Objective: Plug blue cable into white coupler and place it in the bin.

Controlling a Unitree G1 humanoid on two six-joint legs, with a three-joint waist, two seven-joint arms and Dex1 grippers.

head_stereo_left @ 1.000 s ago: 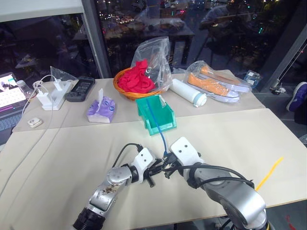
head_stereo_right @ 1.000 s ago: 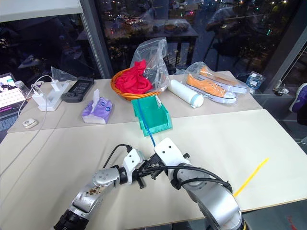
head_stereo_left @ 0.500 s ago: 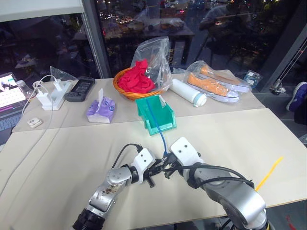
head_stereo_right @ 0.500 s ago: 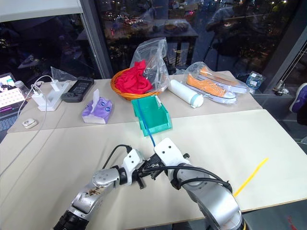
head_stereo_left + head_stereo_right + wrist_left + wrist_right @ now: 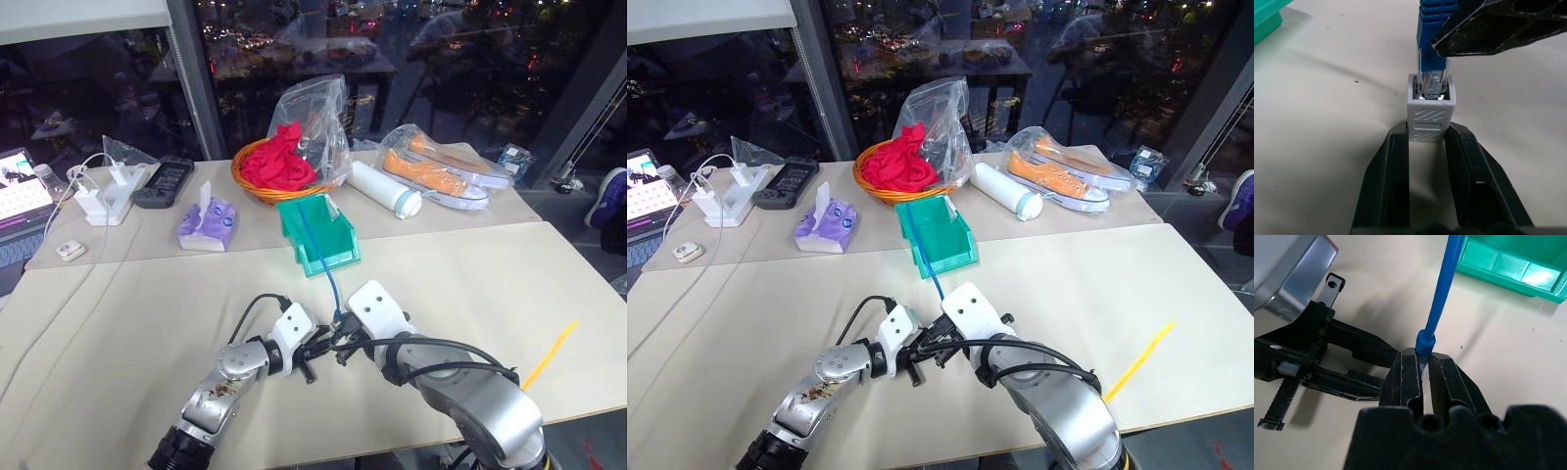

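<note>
- The left claw [image 5: 1427, 147] pinches the white coupler [image 5: 1430, 117].
- The right claw [image 5: 1422, 367] squeezes the blue cable [image 5: 1442, 298].
- Push the plug straight in.

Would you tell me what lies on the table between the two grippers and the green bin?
Just the blue cable, running from the right gripper across bare table into the bin, as the left eye view shows.

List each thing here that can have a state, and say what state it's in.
white coupler: clamped by the left tool, blue plug in its socket.
blue cable: plug end pinched by the right tool, other end trailing into the bin.
bin: upright, holding only cable.
</note>
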